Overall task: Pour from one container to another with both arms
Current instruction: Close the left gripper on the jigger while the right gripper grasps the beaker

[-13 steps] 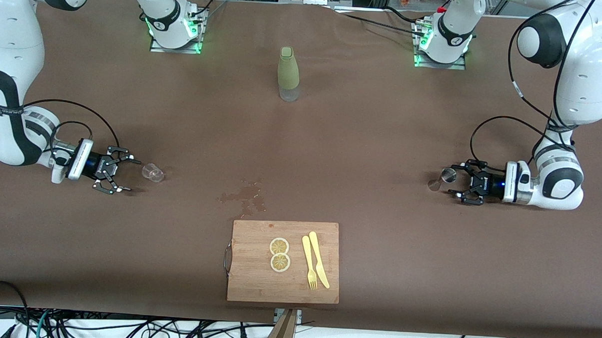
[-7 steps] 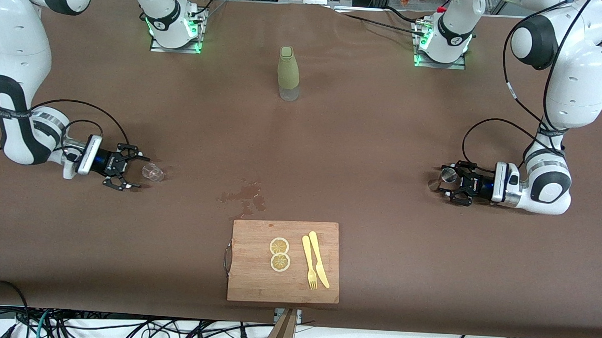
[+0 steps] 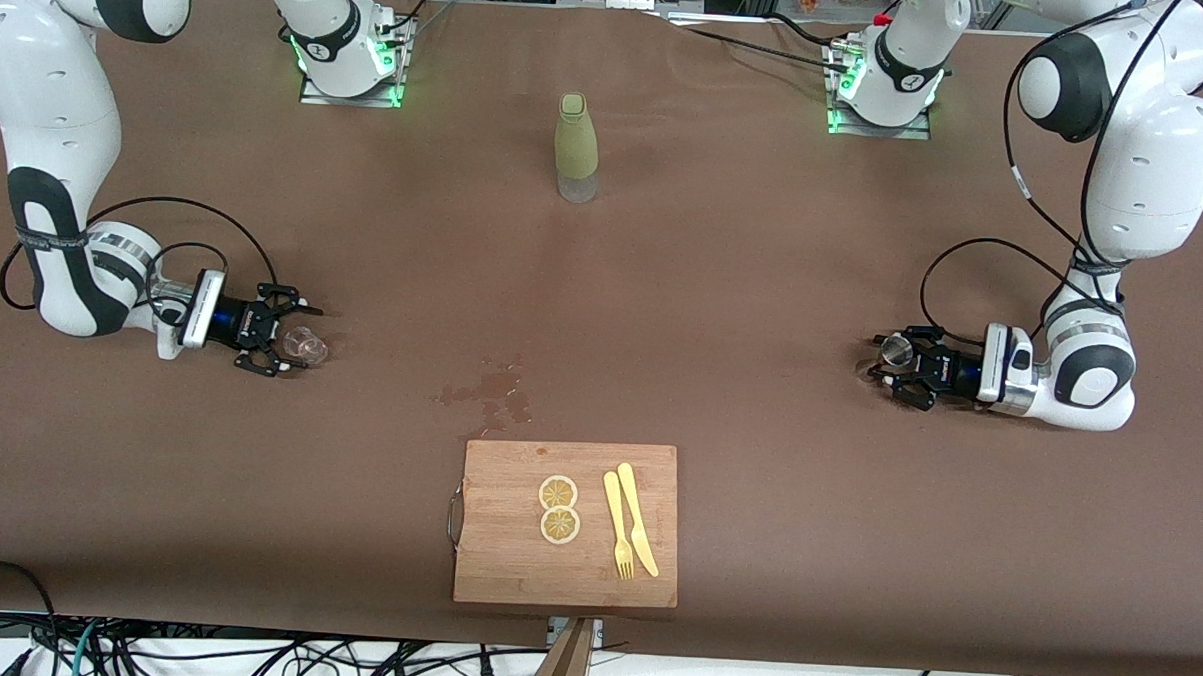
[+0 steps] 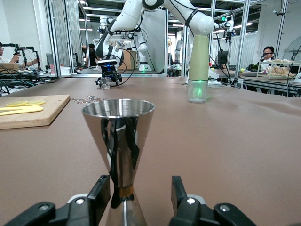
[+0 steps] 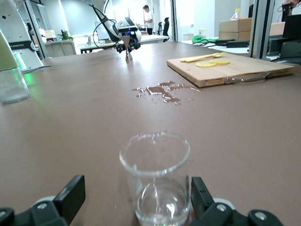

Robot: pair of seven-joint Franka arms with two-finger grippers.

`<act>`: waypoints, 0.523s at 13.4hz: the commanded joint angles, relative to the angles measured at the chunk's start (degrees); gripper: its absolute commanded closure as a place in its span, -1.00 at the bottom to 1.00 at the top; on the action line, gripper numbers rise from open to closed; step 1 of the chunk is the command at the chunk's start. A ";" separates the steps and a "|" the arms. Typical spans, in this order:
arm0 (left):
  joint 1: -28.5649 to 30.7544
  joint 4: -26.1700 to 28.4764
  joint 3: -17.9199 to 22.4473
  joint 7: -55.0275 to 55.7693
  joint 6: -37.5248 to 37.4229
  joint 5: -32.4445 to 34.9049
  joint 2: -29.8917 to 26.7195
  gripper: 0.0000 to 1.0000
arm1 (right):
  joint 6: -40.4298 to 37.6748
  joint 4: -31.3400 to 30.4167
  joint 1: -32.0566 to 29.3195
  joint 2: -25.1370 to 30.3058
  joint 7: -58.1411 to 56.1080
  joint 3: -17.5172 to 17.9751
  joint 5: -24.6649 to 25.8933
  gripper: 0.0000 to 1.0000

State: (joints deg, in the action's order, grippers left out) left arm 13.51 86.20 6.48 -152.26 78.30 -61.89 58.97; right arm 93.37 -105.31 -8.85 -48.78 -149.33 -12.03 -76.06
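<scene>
A steel jigger (image 3: pixel 897 349) stands upright toward the left arm's end of the table. My left gripper (image 3: pixel 886 363) lies low around it. In the left wrist view the jigger (image 4: pixel 118 136) sits between the fingers: one finger (image 4: pixel 102 188) touches its narrow waist and the other (image 4: pixel 177 188) stands a little off. A small clear glass (image 3: pixel 309 347) stands toward the right arm's end. My right gripper (image 3: pixel 296 339) is open, with a finger on each side of it. In the right wrist view the glass (image 5: pixel 155 176) is between the fingers, untouched.
A green bottle (image 3: pixel 576 149) with a clear base stands mid-table near the arms' bases. A wet spill (image 3: pixel 490 392) lies by a wooden cutting board (image 3: pixel 514 555) that carries two lemon slices (image 3: pixel 559 509), a yellow fork and a knife (image 3: pixel 630 519).
Both grippers have slid in along the table toward their containers. The left jaws have narrowed round the jigger. The right fingers now straddle the glass.
</scene>
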 commanded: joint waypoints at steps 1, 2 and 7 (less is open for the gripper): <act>-0.32 -1.03 0.47 -3.75 -0.69 -1.75 0.89 -0.10 | -0.55 -0.34 0.15 -0.17 -0.97 0.77 -1.28 -1.00; -0.41 -1.03 0.47 -4.18 -0.69 -1.75 0.89 0.00 | -0.64 -0.34 0.15 -0.78 -1.05 0.95 -1.28 -1.00; -0.41 -1.03 0.47 -5.68 -0.69 -2.27 0.89 0.71 | -2.93 -0.07 0.50 -2.46 -3.25 0.86 -2.86 -1.00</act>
State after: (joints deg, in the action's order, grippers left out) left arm 13.48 85.87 6.48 -153.97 77.98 -62.09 59.01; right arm 91.37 -105.35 -8.67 -50.64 -151.08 -11.11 -77.66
